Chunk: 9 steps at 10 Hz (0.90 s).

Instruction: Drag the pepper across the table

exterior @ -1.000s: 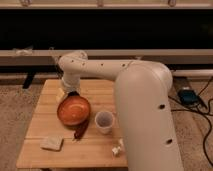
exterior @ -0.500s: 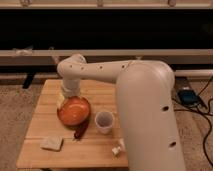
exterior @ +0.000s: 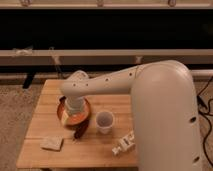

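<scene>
The small dark red pepper lies on the light wooden table, just in front of the round orange bowl. My gripper points straight down over the bowl, just behind the pepper. The white wrist above it hides its tip and part of the bowl. The large white arm reaches in from the right.
A white cup stands right of the pepper. A beige sponge-like block lies at the table's front left. A small white object lies at the front right, near the arm. Carpet surrounds the table and a dark shelf stands behind.
My wrist has come down lower over the bowl. The pepper, bowl, cup and block have stayed where they were.
</scene>
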### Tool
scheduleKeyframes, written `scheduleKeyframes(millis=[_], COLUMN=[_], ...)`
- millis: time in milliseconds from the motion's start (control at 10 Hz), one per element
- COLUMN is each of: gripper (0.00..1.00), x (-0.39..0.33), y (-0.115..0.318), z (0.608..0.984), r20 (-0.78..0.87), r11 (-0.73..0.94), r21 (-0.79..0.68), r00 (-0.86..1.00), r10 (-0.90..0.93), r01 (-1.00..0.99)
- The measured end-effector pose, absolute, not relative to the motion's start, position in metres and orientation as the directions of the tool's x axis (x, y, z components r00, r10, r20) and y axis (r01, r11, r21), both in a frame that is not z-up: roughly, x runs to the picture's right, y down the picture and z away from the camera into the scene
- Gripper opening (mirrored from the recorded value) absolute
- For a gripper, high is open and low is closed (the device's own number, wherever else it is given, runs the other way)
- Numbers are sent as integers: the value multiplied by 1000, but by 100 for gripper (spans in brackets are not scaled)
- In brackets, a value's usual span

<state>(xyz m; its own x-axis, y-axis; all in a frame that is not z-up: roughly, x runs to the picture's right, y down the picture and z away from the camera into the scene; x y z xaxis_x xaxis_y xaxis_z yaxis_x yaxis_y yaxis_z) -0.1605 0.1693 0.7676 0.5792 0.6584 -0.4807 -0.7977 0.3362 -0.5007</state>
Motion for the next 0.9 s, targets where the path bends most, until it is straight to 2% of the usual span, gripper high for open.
scheduleKeyframes(millis=[300,900], gripper=[80,80], x=[-161,-154], y=[200,223], z=[761,787], r20=[-504,-559], r11=[360,389], r21=[-485,-448], r00=[591,592], r10=[630,581], r01=[-797,-805])
